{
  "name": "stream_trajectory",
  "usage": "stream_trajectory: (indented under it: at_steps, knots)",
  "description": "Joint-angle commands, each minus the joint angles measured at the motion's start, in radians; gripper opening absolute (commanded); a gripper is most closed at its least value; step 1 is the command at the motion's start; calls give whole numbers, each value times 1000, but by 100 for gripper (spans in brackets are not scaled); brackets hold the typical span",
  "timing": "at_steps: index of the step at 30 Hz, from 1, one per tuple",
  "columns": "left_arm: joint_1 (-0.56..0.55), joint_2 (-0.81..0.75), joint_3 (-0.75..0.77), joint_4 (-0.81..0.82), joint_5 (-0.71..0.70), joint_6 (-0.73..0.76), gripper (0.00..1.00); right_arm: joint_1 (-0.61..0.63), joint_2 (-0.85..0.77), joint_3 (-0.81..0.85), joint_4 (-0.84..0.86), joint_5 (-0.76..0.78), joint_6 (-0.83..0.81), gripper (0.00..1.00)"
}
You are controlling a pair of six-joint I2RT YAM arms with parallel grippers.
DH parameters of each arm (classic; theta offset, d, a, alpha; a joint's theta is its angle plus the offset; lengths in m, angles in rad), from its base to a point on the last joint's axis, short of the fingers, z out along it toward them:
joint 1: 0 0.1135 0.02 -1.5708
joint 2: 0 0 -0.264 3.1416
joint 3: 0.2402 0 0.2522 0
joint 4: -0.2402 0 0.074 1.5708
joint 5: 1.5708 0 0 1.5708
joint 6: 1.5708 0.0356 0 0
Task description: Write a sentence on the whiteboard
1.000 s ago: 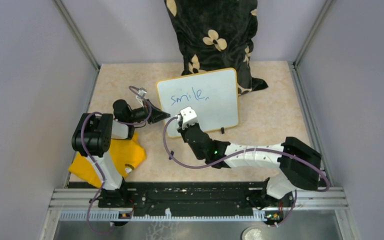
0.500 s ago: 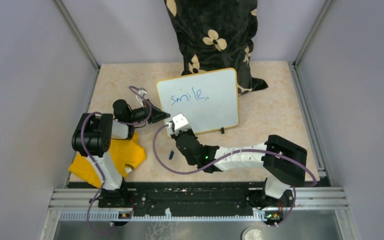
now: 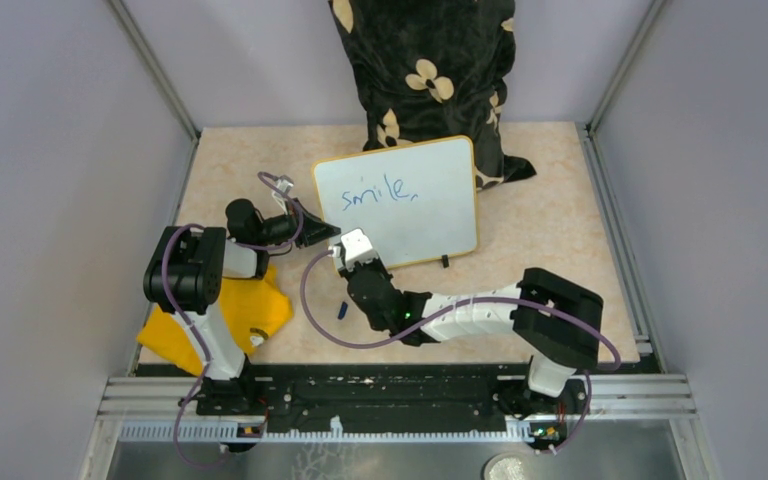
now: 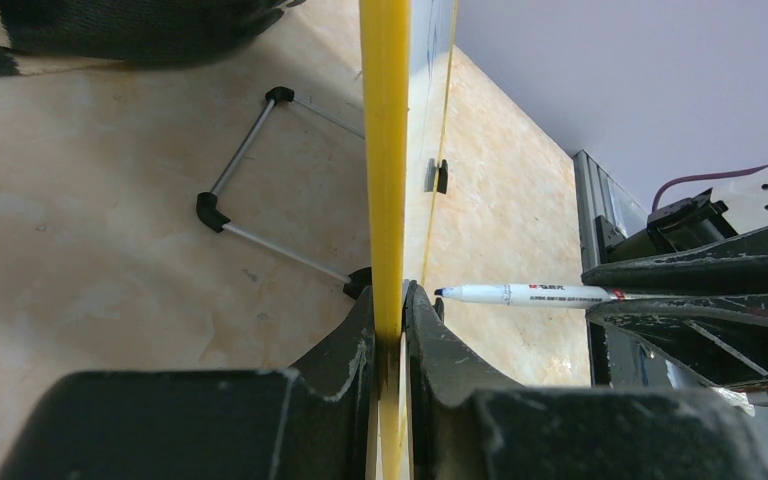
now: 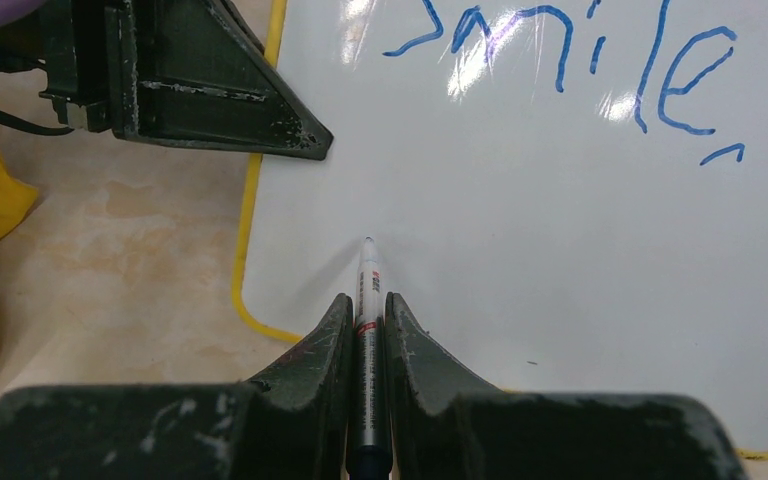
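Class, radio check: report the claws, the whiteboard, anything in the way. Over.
Left claw shut on whiteboard edge. Right claw shut on marker, tip by lower left corner. Sentence unfinished: only "smile," written. Nothing blocking.

The whiteboard (image 3: 430, 225) bears blue handwriting (image 3: 378, 193) reading "smile,"; the marker's (image 5: 368, 288) small print is illegible.

I moved my right gripper (image 5: 367, 312), carrying the marker (image 5: 368, 278), slightly toward my base, near the lower left corner of the whiteboard (image 3: 430, 205). The black elbow link (image 3: 557, 315) of my right arm swung left, and the purple cable (image 3: 302, 295) loop beside the wrist moved with it. This travel fully exposed a small blue object (image 3: 343, 310) on the table (image 3: 550, 200), previously partly hidden under the purple cable.
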Motion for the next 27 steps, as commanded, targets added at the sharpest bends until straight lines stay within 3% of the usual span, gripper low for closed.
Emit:
stream_trajectory:
  at_steps: [1, 27]
  knots:
    - [-13, 33, 7, -54, -52, 67, 0, -10, 6, 52, 55, 18, -4, 0]
    - [-13, 34, 6, -49, -52, 58, 0, -42, 48, 87, 38, -26, -3, 0]
